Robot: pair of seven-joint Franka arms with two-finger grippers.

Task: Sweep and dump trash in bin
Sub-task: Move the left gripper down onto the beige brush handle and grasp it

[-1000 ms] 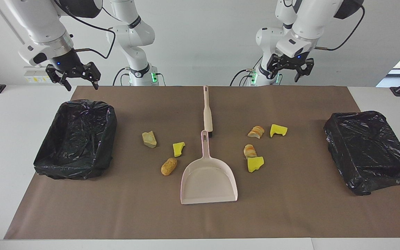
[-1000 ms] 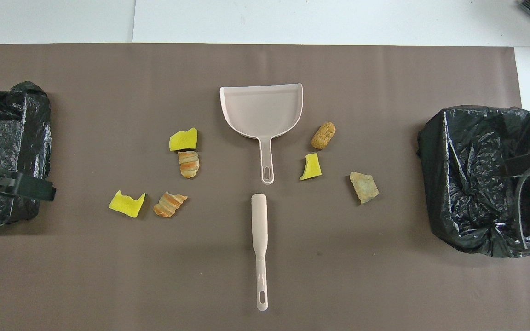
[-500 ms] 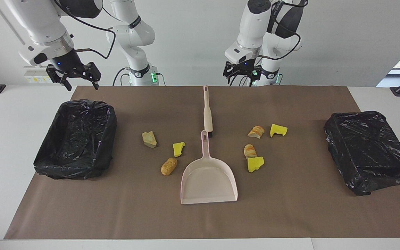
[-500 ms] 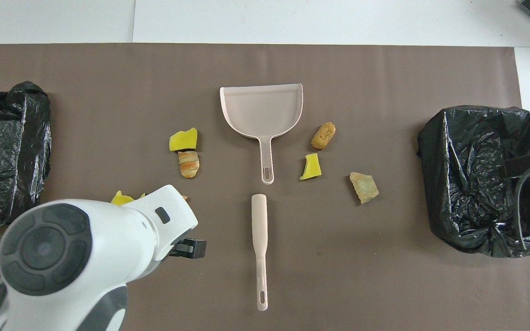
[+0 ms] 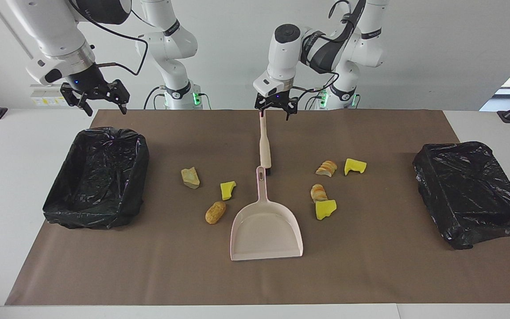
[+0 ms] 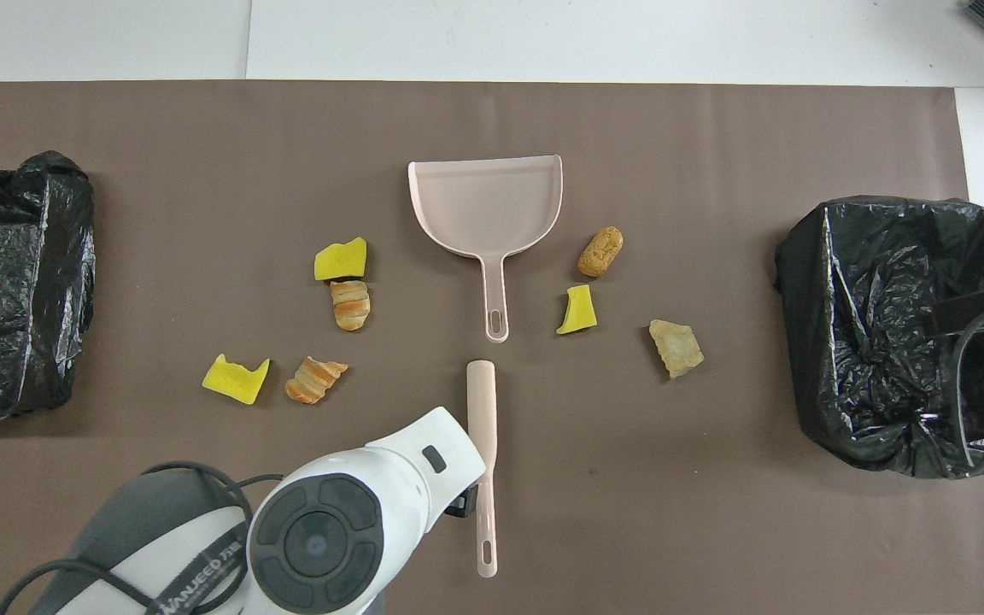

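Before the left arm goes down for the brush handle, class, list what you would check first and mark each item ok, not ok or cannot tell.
1. left gripper over the end of the brush handle, fingers open: ok.
2. Brush lies flat on the mat, nothing on its handle: ok.
3. dustpan lies clear of the brush, handle toward the robots: ok.
4. All seven pieces of trash lie on the mat, none in the pan yet: ok.
5. right gripper waits open above the bin at its end of the table, out of the way: ok.
6. Gripper centred on the handle: cannot tell.
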